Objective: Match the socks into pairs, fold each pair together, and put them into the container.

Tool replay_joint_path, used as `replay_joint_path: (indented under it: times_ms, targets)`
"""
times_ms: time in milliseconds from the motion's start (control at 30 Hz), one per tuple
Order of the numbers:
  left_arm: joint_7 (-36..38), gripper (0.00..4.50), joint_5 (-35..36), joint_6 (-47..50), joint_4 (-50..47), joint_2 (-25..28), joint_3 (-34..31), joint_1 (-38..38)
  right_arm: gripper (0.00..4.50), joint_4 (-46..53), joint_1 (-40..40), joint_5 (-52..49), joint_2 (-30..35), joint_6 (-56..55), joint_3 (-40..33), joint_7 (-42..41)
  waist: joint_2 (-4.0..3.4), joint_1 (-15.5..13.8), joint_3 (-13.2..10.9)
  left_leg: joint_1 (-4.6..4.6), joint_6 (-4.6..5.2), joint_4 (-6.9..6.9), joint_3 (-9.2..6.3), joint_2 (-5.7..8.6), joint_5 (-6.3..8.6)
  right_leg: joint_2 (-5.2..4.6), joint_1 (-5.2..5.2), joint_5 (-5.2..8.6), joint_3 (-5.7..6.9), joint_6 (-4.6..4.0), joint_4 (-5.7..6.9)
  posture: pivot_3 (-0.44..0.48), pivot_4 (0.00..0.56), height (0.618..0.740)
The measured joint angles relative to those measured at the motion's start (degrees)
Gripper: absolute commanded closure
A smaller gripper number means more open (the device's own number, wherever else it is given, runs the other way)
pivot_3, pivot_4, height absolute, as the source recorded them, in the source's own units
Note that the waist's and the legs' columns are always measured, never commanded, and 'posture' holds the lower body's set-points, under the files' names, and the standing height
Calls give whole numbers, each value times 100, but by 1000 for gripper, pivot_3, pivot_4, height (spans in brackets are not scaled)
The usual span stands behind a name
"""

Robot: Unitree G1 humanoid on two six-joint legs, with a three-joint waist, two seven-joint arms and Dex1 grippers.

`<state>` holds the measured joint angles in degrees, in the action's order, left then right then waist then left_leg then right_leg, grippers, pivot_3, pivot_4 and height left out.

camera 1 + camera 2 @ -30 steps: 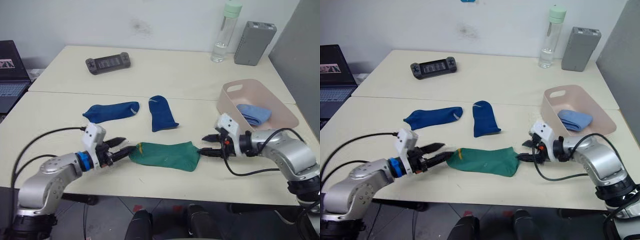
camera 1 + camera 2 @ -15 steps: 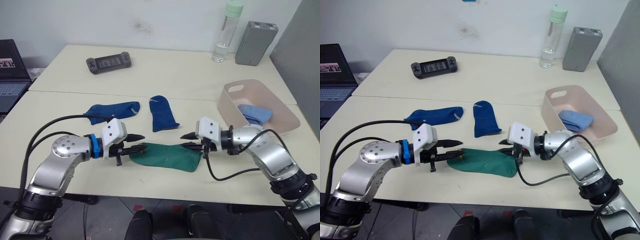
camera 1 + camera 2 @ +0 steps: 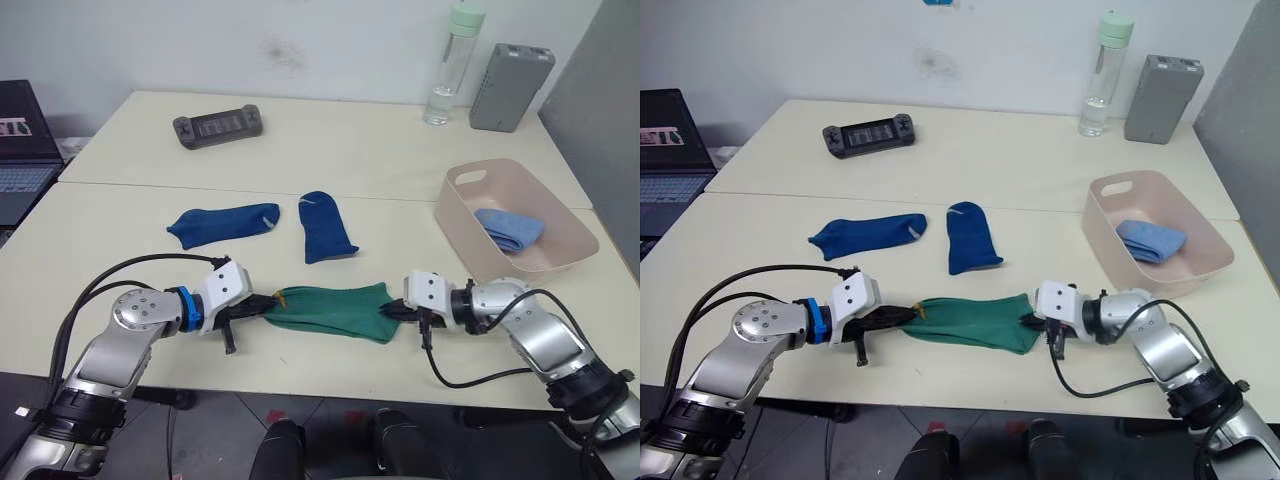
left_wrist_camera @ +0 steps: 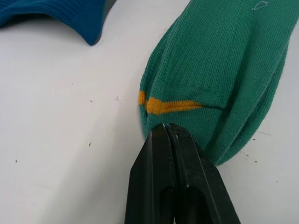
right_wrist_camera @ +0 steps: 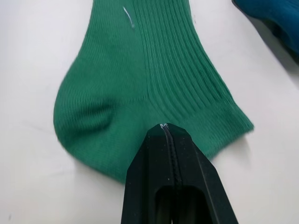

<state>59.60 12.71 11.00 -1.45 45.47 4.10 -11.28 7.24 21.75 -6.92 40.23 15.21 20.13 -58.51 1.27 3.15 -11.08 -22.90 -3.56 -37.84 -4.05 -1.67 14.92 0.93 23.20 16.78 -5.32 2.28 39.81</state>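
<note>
A green sock [image 3: 330, 310] with a small yellow mark lies flat near the table's front edge; it looks like two layers stacked. My left gripper [image 3: 268, 303] is shut on its yellow-marked end [image 4: 168, 106]. My right gripper [image 3: 393, 311] is shut on the opposite ribbed end [image 5: 196, 112]. Two dark blue socks [image 3: 222, 222] [image 3: 325, 227] lie apart just behind the green one. The pale pink container [image 3: 500, 165] stands at the right, with folded light blue socks [image 3: 508, 228] inside.
At the back of the table are a grey game controller [image 3: 216, 125], a clear bottle with a green cap [image 3: 450, 65] and a grey ribbed box [image 3: 510, 72]. A laptop [image 3: 15, 150] sits beyond the left edge.
Both grippers went from open to shut, each pinching one end of the green sock. Both arms settled low at the sock's ends.
</note>
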Motion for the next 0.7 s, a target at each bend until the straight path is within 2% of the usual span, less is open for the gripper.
replay_joint_path:
  times_ms: [233, 500, 700]
  targets:
    - [228, 4480, 682, 384, -715, -82, -280, 236, 4500, 754, -1, -484, -252, 419, -202, -157, 0, 11, 0, 1, 0, 2, -8, -4, 0, 1, 2, 0, 7, -1, 10, 0, 150, 740]
    - [78, 4480, -41, 110, -458, 44, -24, 363, 4500, 558, -270, 78, -191, 323, 224, -88, 1, -10, 1, 2, 0, -2, -2, 1, 0, 0, 0, 1, 3, 0, 8, 0, 150, 740]
    - [78, 4480, 170, 247, -558, 14, -163, 485, 4500, 655, -389, -149, 226, 409, -137, -336, 1, -10, 1, 1, 0, -2, -2, 0, 0, 0, 0, 1, 2, 0, 8, 0, 150, 740]
